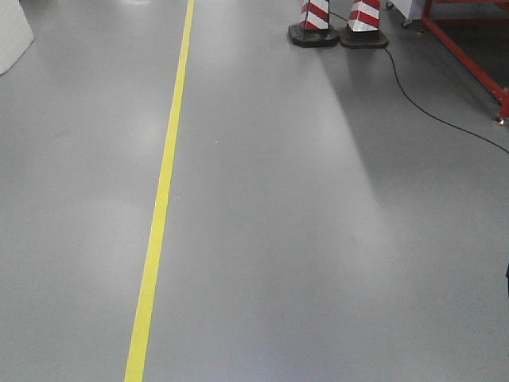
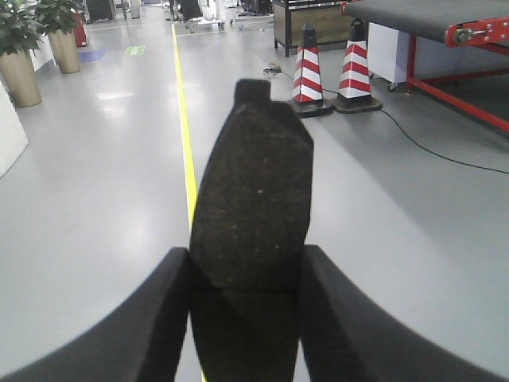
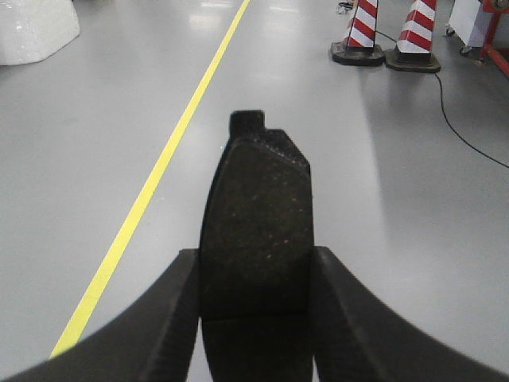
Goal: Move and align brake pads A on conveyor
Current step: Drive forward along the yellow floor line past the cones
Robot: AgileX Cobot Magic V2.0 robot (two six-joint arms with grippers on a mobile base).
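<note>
I am carrying one pad in each arm. My left end effector [image 2: 246, 261] is gripping the left brake pad [image 2: 253, 183] between its two dark fingers, narrowed down to the pad's thickness. The pad is standing edge-on and sticking out well past the fingertips, with its small tab at the far end. My right end effector [image 3: 256, 261] is clamping the right brake pad [image 3: 258, 215] in the same way.

Both pads are hanging over the grey floor [image 1: 318, 239], well apart from the conveyor [image 2: 413, 16]. I am seeing only a corner of its dark belt, above the red frame [image 2: 477, 33], far off to the right in the left wrist view. No pads are showing on the part of the belt I can see.

I am judging this as the carrying stage, with placing and aligning not yet done.

Several things are worrying me. The fingers are holding only the near part of each pad, so a jolt from the base could let one twist or slip out onto the floor. The black cable [image 1: 429, 111] and the striped traffic cones [image 1: 334, 22] are lying between me and the frame, and rolling over the cable could cause exactly that jolt. Because the pads are protruding, one could strike the red frame before my fingers clear it.
</note>
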